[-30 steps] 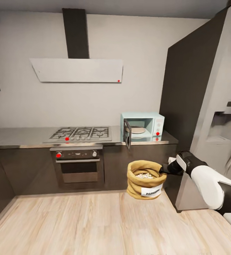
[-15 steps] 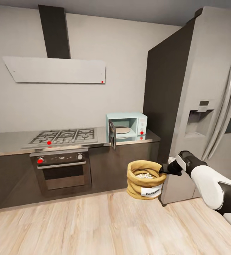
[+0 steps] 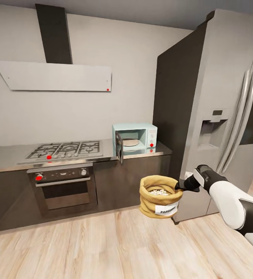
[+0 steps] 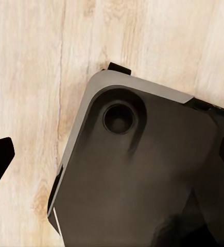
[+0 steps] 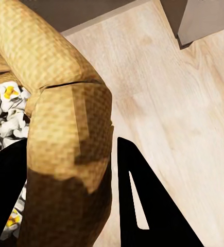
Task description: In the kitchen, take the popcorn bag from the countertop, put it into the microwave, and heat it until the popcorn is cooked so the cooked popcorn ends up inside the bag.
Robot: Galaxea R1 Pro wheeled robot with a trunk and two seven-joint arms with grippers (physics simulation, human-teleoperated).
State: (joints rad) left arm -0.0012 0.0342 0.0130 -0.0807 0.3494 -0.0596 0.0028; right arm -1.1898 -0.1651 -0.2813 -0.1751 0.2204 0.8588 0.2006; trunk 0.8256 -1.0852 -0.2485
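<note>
The right pincer (image 3: 179,188) is clamped on the rolled rim of the popcorn bag (image 3: 160,196), holding it in the air above the wooden floor (image 3: 103,248). Popcorn (image 3: 158,192) fills the bag. Beyond it, the microwave (image 3: 135,136) stands open-doored on the countertop (image 3: 10,155) beside the gas hob (image 3: 66,149). Whether the left pincer (image 4: 112,154) is parted or closed, I cannot tell.

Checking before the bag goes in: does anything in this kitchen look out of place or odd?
Nothing spilled. The microwave door hangs open over the countertop edge, and the popcorn bag is held in mid-air, its rim pinched by the right hand.
</note>
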